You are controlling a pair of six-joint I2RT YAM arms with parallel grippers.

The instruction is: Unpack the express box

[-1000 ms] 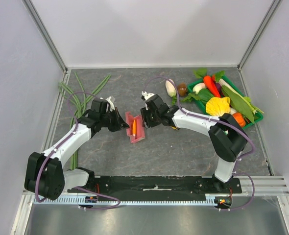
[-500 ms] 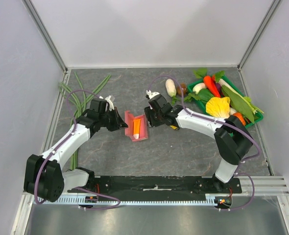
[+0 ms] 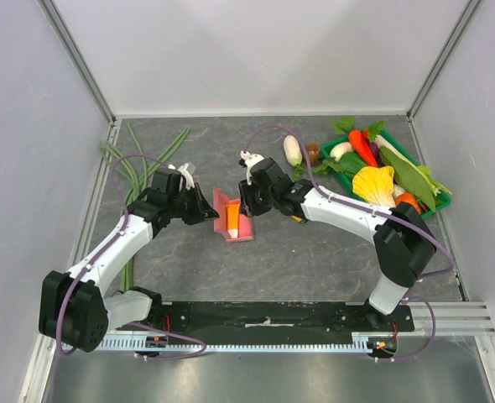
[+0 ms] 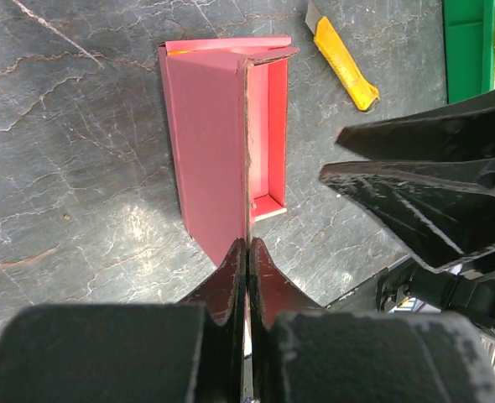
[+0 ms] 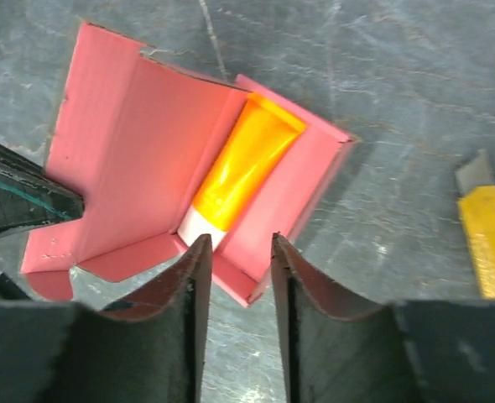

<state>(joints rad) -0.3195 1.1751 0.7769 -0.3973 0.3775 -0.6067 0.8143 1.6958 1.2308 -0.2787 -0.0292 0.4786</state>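
A dark marbled tabletop (image 3: 315,260) sits between plain white walls (image 3: 264,50).

The express box (image 5: 288,195) lies open toward the right gripper (image 5: 237,243), its raised flap (image 5: 138,159) blocking the left side

Left tool (image 4: 247,245) and right tool (image 5: 237,243) are black, arms (image 3: 117,243) white, cables (image 3: 273,133) purple.

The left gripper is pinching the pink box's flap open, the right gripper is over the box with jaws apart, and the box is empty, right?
Not quite: the express box is not empty. The right wrist view shows an orange tube lying inside it. The left gripper does pinch the flap open, and the right gripper is over the box, jaws apart.
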